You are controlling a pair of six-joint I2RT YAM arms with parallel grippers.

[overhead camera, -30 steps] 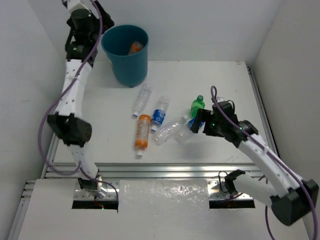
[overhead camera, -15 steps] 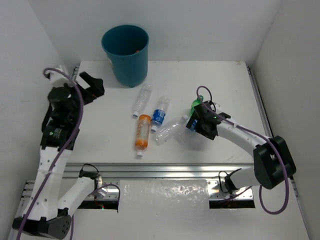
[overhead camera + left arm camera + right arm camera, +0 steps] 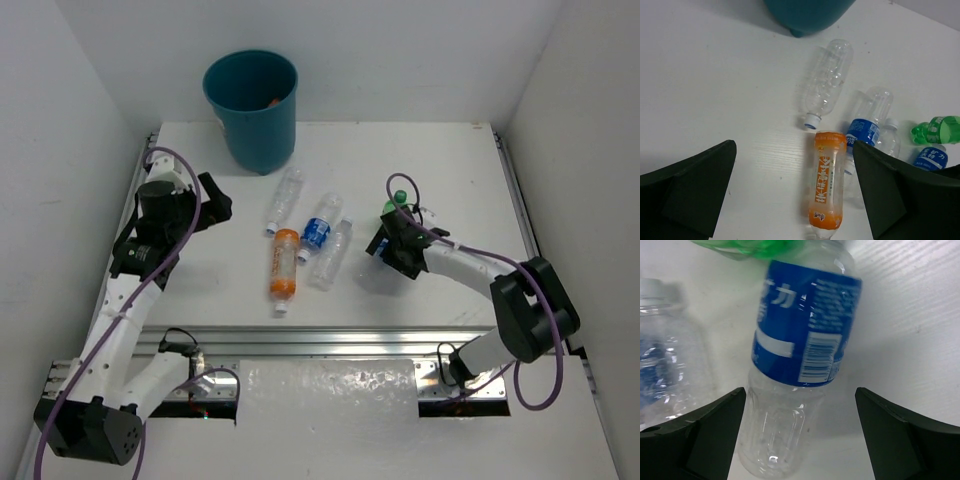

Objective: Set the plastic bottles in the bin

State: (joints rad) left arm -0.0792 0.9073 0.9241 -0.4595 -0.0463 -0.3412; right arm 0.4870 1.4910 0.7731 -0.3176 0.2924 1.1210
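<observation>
Overhead, the bin [image 3: 251,100] stands at the far edge of the table [image 3: 450,170], plastic bottles [image 3: 322,232] lying mid-table. Left wrist: the left gripper [image 3: 795,150] gapes empty above an orange-labelled bottle [image 3: 827,185]. Right wrist: the right gripper [image 3: 800,390] straddles a blue-labelled bottle [image 3: 805,345], spread, not touching

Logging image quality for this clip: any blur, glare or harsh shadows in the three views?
Top external: even light, soft shadows on the table, sharp. Left wrist: the orange bottle is crisp. Right wrist: the blue-labelled bottle is fairly sharp, but the clear bottle at left is out of focus.
</observation>
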